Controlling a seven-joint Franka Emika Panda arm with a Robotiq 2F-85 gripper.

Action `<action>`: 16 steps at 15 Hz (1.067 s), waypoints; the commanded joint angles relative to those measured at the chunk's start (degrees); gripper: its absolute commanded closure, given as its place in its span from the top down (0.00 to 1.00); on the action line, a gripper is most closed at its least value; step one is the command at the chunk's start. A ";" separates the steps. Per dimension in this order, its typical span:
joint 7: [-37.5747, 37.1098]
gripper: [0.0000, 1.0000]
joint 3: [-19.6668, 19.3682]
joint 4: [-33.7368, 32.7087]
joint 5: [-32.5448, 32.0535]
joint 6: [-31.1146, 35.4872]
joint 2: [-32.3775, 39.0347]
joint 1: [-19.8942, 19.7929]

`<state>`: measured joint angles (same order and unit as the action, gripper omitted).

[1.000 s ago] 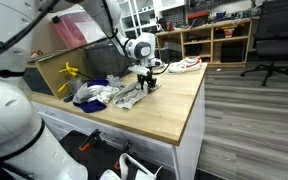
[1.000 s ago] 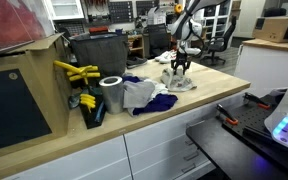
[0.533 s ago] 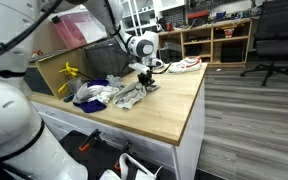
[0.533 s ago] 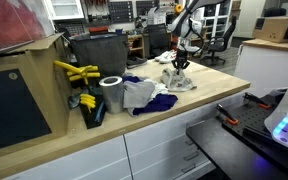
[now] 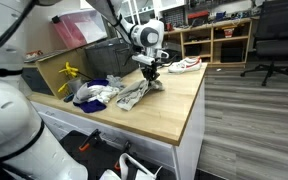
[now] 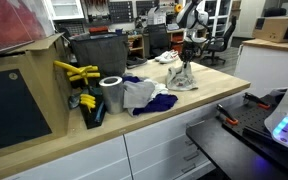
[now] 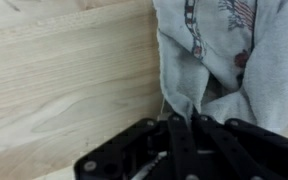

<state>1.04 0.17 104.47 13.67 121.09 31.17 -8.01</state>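
Note:
A grey cloth with a printed pattern (image 7: 224,60) lies on the wooden table (image 7: 64,80), one fold pulled up. My gripper (image 7: 181,118) is shut on that fold, which is pinched between the two black fingers. In both exterior views the gripper (image 5: 150,68) (image 6: 187,62) hangs a little above the tabletop. The grey cloth (image 5: 134,93) (image 6: 182,78) is drawn up into a peak under it, and its lower part still rests on the wood.
A heap of white and blue clothes (image 5: 94,93) (image 6: 144,95) lies beside the grey cloth. A silver roll (image 6: 111,93), yellow tools (image 6: 74,72) and a dark bin (image 6: 96,50) stand behind. A white item (image 5: 187,65) lies near the table's far corner.
The jaws have closed on the grey cloth, and the gripper has risen, pulling the fold up off the table.

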 commanded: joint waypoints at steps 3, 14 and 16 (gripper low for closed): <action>0.75 0.02 -2.61 3.16 -2.85 -2.96 -6.93 0.14; -1.32 0.02 -2.27 6.68 -10.78 -10.92 -18.80 4.73; -1.33 0.02 -2.04 6.03 -11.73 -13.18 -20.09 5.50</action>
<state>0.76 -2.01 109.32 3.89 111.13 14.84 -3.67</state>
